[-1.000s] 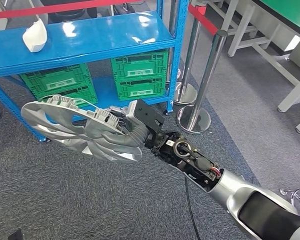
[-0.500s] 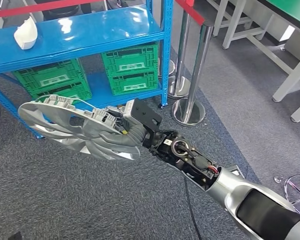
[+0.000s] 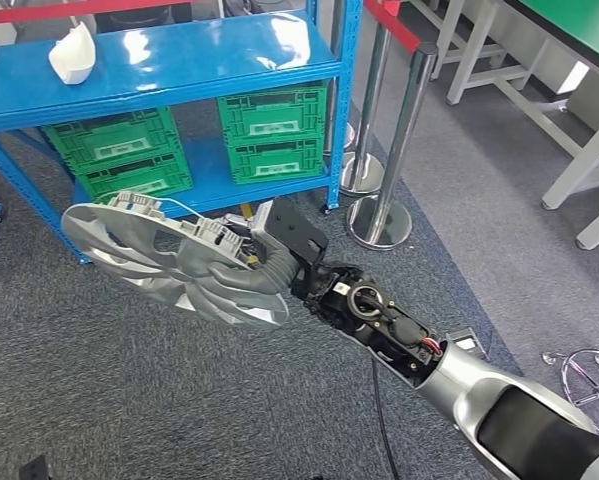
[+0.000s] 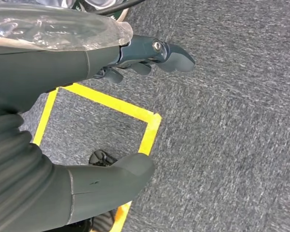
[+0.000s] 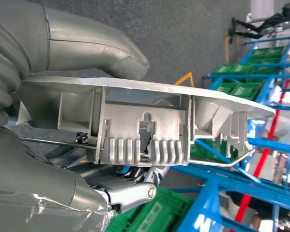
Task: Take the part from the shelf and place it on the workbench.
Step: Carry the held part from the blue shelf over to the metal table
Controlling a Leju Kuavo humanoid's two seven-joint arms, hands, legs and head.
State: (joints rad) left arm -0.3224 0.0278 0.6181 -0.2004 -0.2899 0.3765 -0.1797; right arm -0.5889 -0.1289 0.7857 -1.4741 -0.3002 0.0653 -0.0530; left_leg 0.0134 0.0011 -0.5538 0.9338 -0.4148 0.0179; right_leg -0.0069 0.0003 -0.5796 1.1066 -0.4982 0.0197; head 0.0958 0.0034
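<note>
One silver part (image 3: 168, 262) held by right hand (image 3: 269, 268) fingers, left hand (image 4: 99, 111) fingers apart, four green crates (image 3: 275, 132)

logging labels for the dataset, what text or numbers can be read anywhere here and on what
No text can be read in any view.
Green crates on the blue shelf: pale panels on their fronts, too blurred to read.
Silver part held by the right hand: no lettering visible.
Yellow floor tape: plain lines, no characters.

Silver part (image 3: 168, 262), blue shelf (image 3: 168, 62), green crates (image 3: 275, 130), grey carpet (image 3: 130, 400), yellow floor tape (image 4: 110, 104).
</note>
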